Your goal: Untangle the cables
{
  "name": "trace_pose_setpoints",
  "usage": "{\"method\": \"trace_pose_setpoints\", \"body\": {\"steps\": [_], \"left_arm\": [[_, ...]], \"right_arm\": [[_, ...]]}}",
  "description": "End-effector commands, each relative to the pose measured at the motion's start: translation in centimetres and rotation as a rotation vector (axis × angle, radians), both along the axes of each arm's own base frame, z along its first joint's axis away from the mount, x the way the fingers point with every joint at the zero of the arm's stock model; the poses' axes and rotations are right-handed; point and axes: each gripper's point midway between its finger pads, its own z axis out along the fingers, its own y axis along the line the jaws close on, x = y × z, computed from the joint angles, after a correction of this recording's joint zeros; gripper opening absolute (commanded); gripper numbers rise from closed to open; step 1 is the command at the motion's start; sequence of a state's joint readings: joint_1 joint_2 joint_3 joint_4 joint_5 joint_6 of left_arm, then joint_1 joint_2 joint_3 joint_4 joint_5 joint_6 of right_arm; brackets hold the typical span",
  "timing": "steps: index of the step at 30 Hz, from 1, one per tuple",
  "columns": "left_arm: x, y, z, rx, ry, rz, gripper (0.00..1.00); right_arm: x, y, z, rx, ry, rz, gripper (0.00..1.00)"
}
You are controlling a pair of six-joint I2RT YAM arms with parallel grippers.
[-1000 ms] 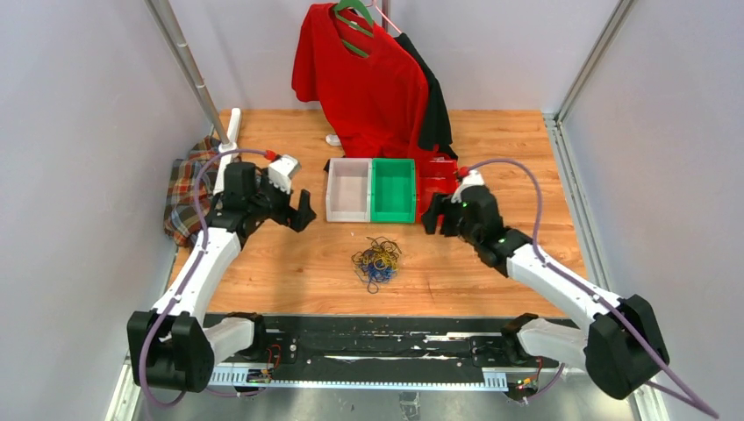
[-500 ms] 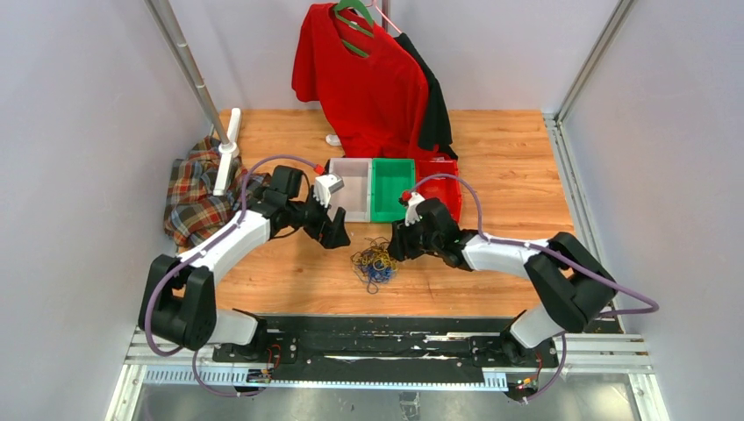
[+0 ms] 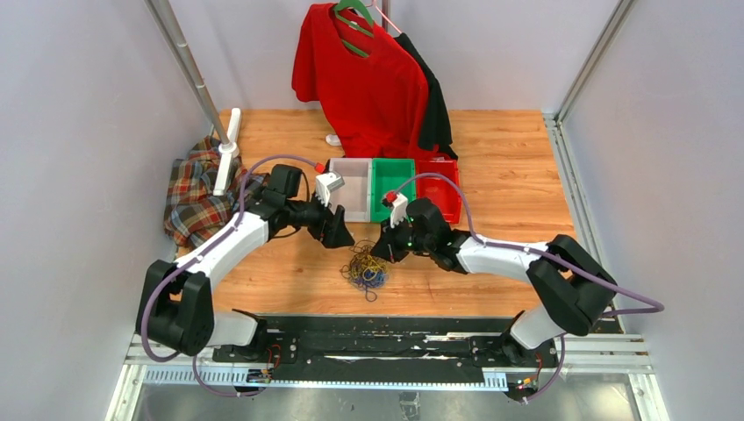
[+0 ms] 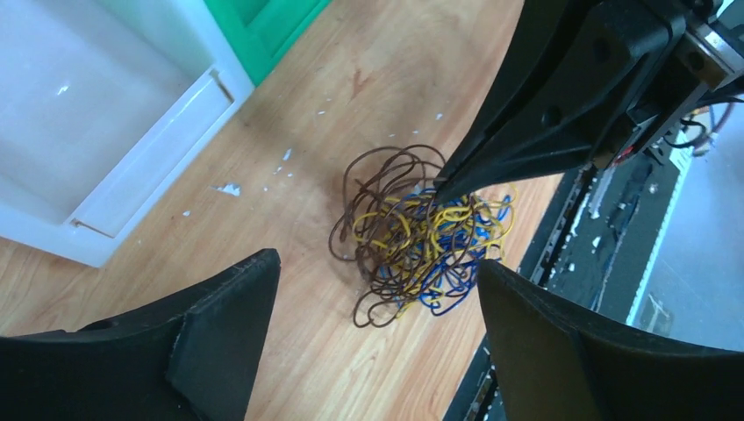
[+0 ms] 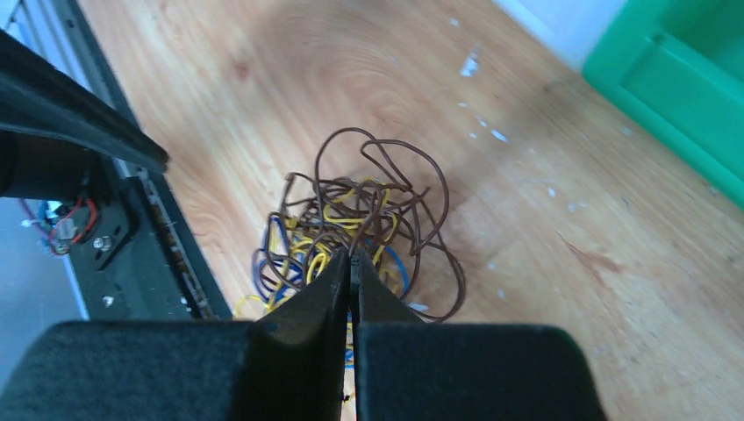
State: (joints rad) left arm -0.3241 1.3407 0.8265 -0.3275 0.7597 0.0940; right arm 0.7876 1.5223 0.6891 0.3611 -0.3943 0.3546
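The cables are one small knot of thin dark brown, yellow and blue wire loops on the wooden table, also seen in the left wrist view and the right wrist view. My right gripper comes in from the right, its jaws pressed together at the top of the knot, with a brown strand running into the tips. My left gripper hangs just left of and behind the knot, jaws wide apart, nothing between them.
A white bin, a green bin and a red bin stand in a row just behind the knot. A red shirt hangs at the back. Plaid cloth lies at left. The black rail borders the near edge.
Both arms swung in from the sides to the knot. The right jaws went from open to shut at its top, and the knot shifted slightly left. The left jaws stayed wide.
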Motion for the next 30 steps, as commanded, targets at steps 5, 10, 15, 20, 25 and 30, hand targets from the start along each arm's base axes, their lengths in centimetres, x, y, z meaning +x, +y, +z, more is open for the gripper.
{"method": "trace_pose_setpoints", "body": {"steps": [5, 10, 15, 20, 25, 30], "left_arm": [[-3.2, -0.5, 2.1, -0.051, -0.014, -0.154, 0.76], [-4.0, -0.3, 2.3, -0.046, -0.023, -0.200, 0.66], [-4.3, -0.3, 2.6, -0.052, -0.064, -0.234, 0.59], [-4.6, -0.7, 3.6, -0.094, -0.082, -0.262, 0.59], [-3.8, -0.9, 4.4, -0.094, -0.117, -0.246, 0.60], [-3.4, -1.1, 5.0, -0.102, -0.138, -0.257, 0.63]], "right_arm": [[-1.1, 2.8, 6.2, 0.084, -0.105, 0.076, 0.01], [-1.5, 3.1, 7.5, 0.102, -0.126, 0.100, 0.01], [-2.0, 3.3, 8.3, 0.128, -0.116, 0.123, 0.01], [-2.4, 3.7, 9.4, 0.165, -0.109, 0.141, 0.01], [-3.0, 4.5, 10.3, 0.196, -0.092, 0.189, 0.01], [-3.7, 5.2, 11.0, 0.217, -0.083, 0.237, 0.01]]}}
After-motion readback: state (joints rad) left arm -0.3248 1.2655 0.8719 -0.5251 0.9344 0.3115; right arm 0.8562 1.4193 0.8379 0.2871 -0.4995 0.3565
